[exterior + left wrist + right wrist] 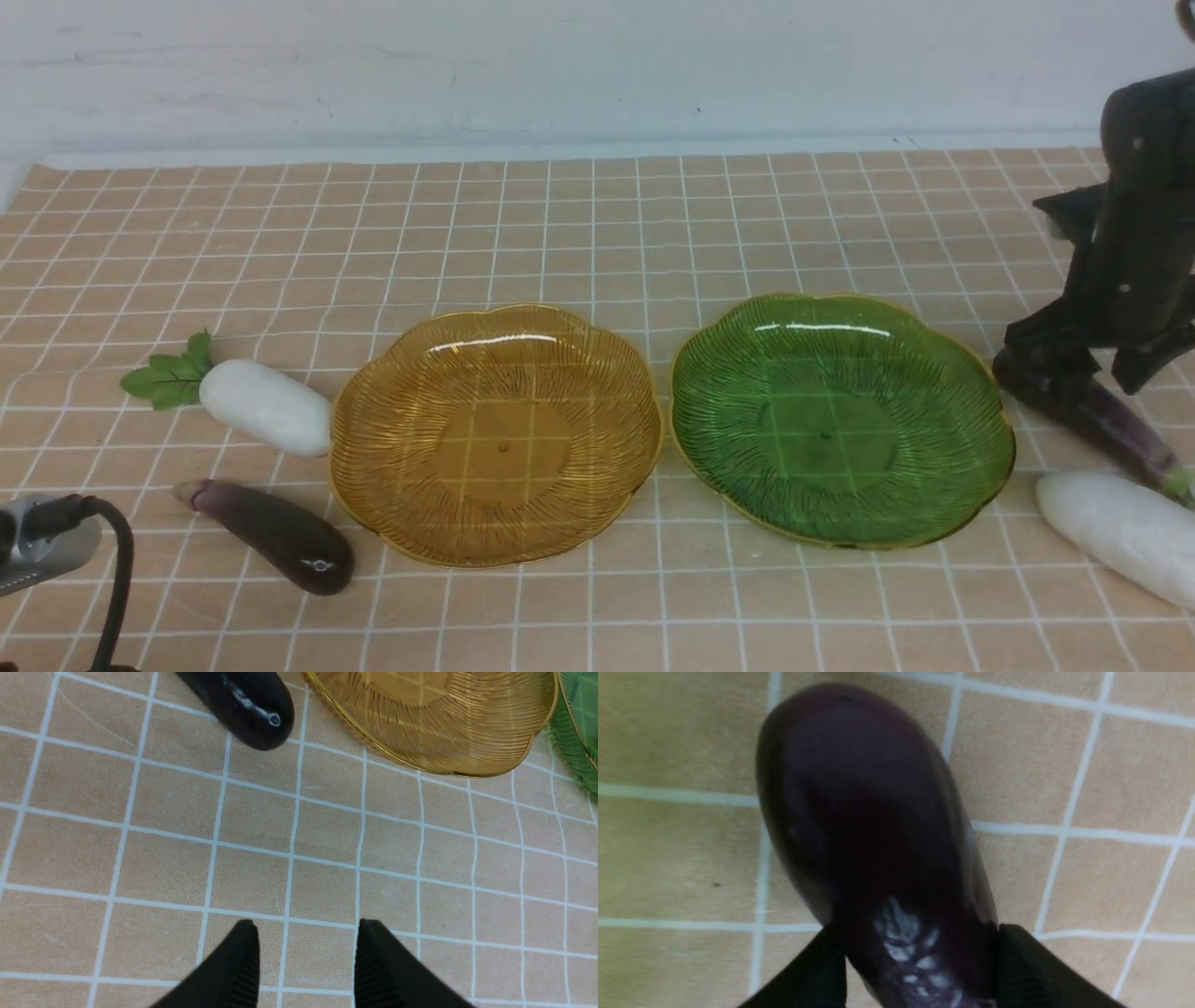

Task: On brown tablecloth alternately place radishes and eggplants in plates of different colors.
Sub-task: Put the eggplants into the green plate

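At three o'clock of the green plate (980, 420), the right eggplant (1111, 425) is held above the surface (597, 224). Your right claw (920, 952) pinches it from both sides near its blunt end. It looks light, stiff and glossy, so it is probably slippery, and a hold nearer the middle should stop it swinging. The plate's raised rim is just beside it, so lift higher before you cross. The right radish (1120, 532) lies close, at four o'clock of the plate, so keep clear of it. Your left claw (306, 926) hangs spread and empty over bare surface.
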Robot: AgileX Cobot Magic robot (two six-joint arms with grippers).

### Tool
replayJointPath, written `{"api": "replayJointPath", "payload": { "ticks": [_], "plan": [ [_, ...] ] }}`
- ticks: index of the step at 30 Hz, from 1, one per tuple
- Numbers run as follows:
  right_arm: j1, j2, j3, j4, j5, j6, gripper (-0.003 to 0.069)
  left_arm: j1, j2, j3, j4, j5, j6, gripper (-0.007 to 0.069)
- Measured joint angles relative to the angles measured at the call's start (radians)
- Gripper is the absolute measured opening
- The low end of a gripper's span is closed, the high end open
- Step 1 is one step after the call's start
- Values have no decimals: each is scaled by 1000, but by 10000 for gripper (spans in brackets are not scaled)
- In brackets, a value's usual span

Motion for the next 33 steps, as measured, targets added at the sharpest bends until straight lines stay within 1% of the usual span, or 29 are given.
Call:
{"api": "replayJointPath", "payload": {
  "ticks": [5,8,10,11,12,15,19,22,23,25,28,31,32,33],
  "plan": [
    [-2,10,-22,-9,6,-44,357,0,0,0,-1,-8,0,270],
    [-6,-1,-35,12,8,-46,357,0,0,0,-1,-9,0,270],
    [-9,-28,-36,48,4,-44,356,0,1,0,-1,-9,0,270],
    [-9,-63,-36,91,3,-45,354,0,2,0,-1,-9,0,270],
    [-9,-118,-36,174,3,-51,354,0,2,0,-3,-9,0,270],
    [-4,-236,-45,356,3,-88,351,0,2,0,-2,-9,-1,270],
    [28,-298,-55,533,7,-156,348,0,2,0,0,-11,-1,270],
    [77,-282,-51,569,8,-184,348,0,2,0,1,-11,-2,270],
    [124,-245,-38,561,9,-193,348,0,3,0,2,-12,-2,270],
    [181,-180,-32,522,-5,-192,350,0,10,-3,9,-15,-3,270],
    [209,-149,-30,481,-21,-171,395,0,39,-24,46,-15,-15,270],
    [223,-134,-29,415,-3,-121,530,0,112,-81,128,-22,-49,275],
    [224,-134,-29,409,-2,-121,539,0,112,-81,128,-22,-49,275],
    [224,-138,-27,359,0,-89,608,0,159,-118,176,-41,-69,293]
  ]
}}
